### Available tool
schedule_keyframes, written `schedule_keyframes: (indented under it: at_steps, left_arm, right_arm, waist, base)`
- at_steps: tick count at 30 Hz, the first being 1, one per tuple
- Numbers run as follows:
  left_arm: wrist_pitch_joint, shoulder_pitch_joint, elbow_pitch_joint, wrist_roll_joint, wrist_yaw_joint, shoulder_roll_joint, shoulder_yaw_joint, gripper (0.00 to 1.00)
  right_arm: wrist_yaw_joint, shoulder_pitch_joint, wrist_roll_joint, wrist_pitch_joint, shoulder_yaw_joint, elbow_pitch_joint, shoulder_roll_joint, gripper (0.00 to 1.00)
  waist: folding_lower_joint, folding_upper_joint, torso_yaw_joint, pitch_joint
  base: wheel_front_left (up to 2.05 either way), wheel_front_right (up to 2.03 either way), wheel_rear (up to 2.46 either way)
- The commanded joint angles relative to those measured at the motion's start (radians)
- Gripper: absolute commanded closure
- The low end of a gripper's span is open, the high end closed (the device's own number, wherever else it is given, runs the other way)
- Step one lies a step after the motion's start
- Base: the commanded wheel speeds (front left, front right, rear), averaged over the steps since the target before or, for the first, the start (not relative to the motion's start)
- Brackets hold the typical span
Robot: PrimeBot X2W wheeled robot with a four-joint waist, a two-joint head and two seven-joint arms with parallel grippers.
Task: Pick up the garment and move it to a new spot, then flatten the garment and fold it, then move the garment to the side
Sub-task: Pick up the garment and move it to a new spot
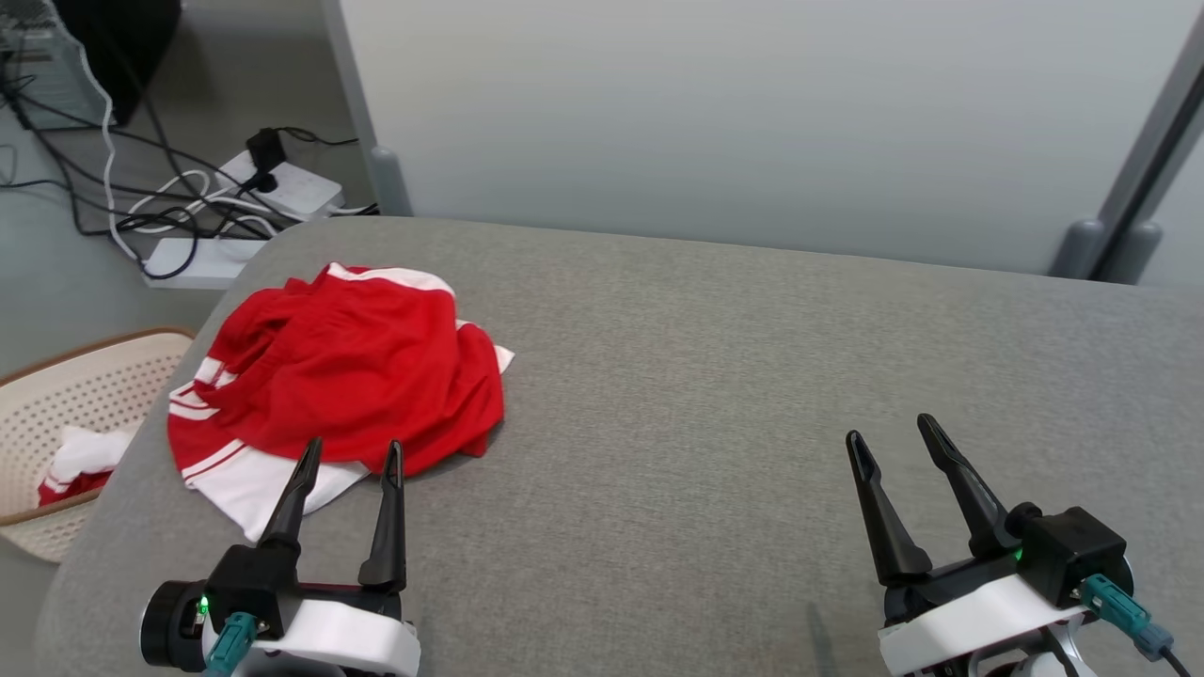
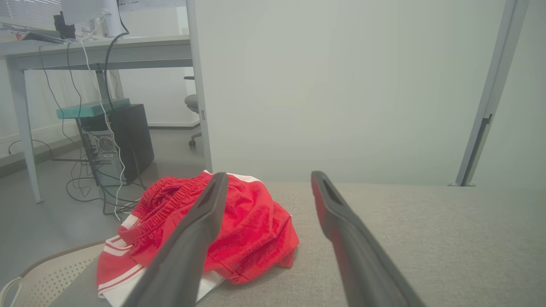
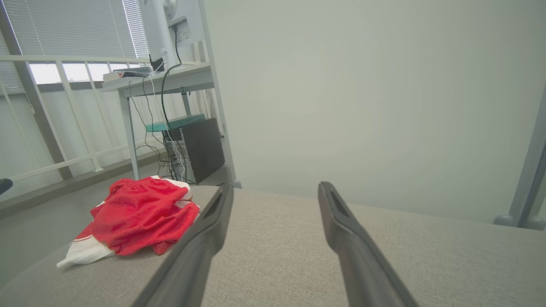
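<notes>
Left hand [image 1: 354, 445] is hiding part of the garment [image 1: 348, 367]; the basket [image 1: 103, 385] is running off the frame's left edge.

Soft matt red cloth garment [image 1: 348, 367], coarse grey woven fabric surface [image 1: 715, 376], perforated cream plastic basket [image 1: 94, 385]

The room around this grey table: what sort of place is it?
Most likely an office or lab corner, not a home: a desk with a computer tower under it, power strips on the floor, and a plain partition panel behind the table.
</notes>
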Motion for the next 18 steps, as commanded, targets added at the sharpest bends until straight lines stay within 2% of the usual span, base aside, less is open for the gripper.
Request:
schedule_keyframes:
  at_steps: [1,13,18]
  left_arm:
    - [-0.010,-0.060,-0.028,0.006,0.007,0.005,0.038,0.00]
    - [-0.010,-0.061,-0.027,0.004,0.010,0.005,0.048,0.00]
    - [-0.010,-0.059,-0.029,0.008,0.011,0.005,0.055,0.00]
  right_arm:
    - [0.007,-0.029,-0.004,-0.014,0.015,-0.035,-0.005,0.00]
    - [0.007,-0.027,-0.004,-0.014,0.010,-0.037,-0.003,0.00]
    - [0.007,-0.030,-0.004,-0.014,0.013,-0.039,-0.002,0.00]
  waist:
    - [-0.0001,0.0000,0.032,0.003]
    - [-0.0001,0.0000,0.122,0.003]
    - [-0.0001,0.0000,0.140,0.005]
  base:
    - [0.00,0.00,0.00]
    - [0.00,0.00,0.00]
    - [0.00,0.00,0.00]
